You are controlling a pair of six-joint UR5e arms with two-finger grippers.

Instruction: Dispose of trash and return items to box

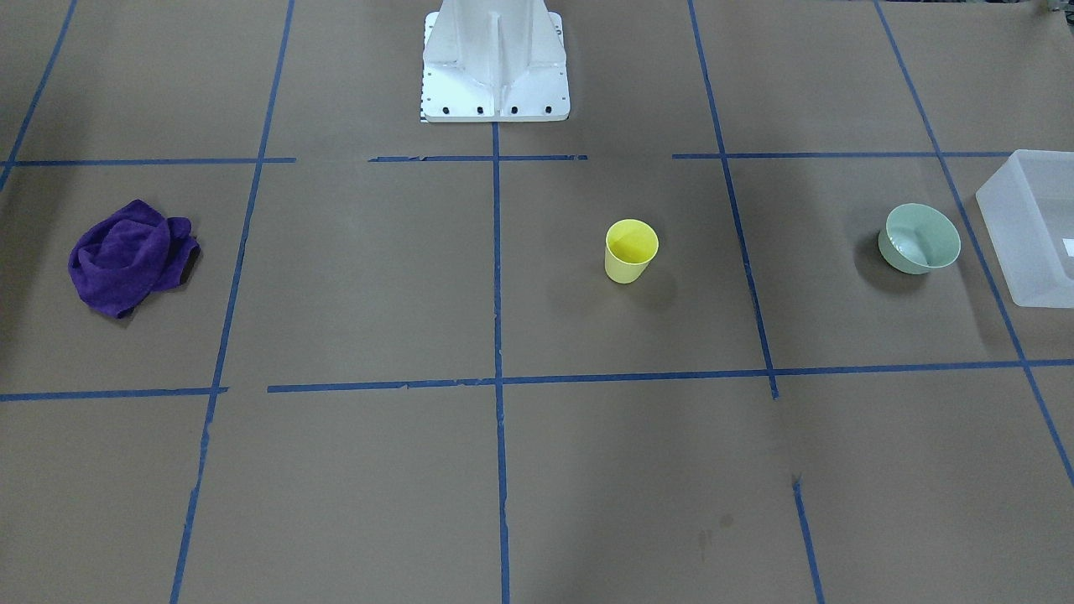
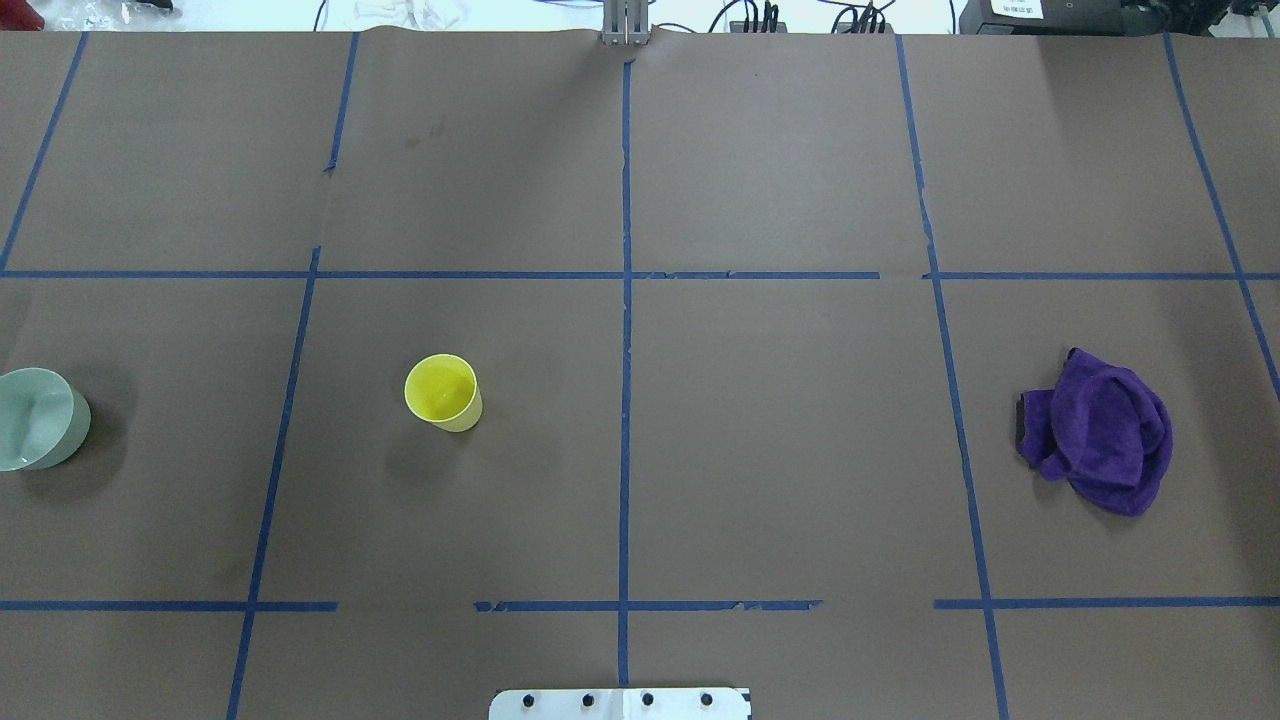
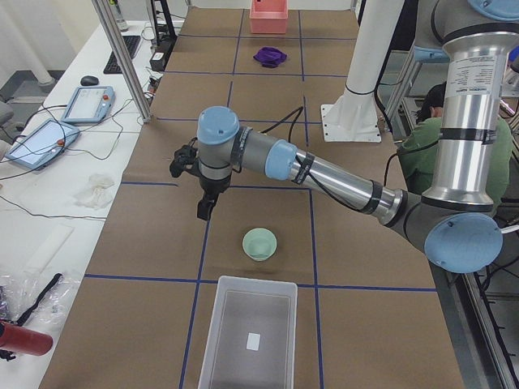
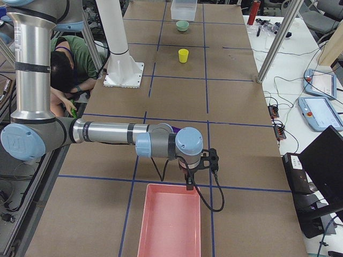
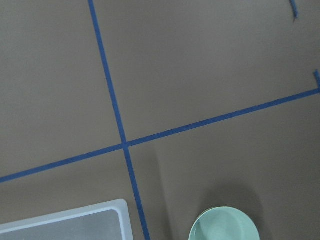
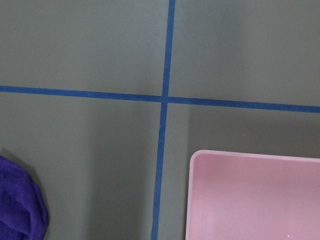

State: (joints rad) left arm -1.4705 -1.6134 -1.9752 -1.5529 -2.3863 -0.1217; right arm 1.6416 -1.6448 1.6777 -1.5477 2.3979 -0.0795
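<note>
Item 1, yellow cup (image 1: 631, 250): upright on the tabletop (image 1: 377, 277), mouth up, well apart from the box (image 1: 1028, 226).

Item 2, mint-green bowl (image 1: 920, 238): upright, just beside the box; we see no contact between them.

Item 3, box: at the tabletop's end on the robot's left; neither item lies in it.

Item 4, purple cloth (image 1: 130, 256): crumpled at the opposite end, near a pink bin (image 4: 169, 222). We take the cloth for the trash and the bin for its place.

Item 5, left pincer (image 3: 204, 212): hangs over bare tabletop near the bowl. We cannot tell whether it is apart or together.

Item 6, right pincer (image 4: 189, 184): hangs by the pink bin's near rim. Its state we likewise cannot tell.

Step in hand: we judge the task at its opening, with nothing yet put away.

Next move: for the left pincer, centring over the bowl's rim, one finger inside and one outside, then a short carry to the box.
</note>
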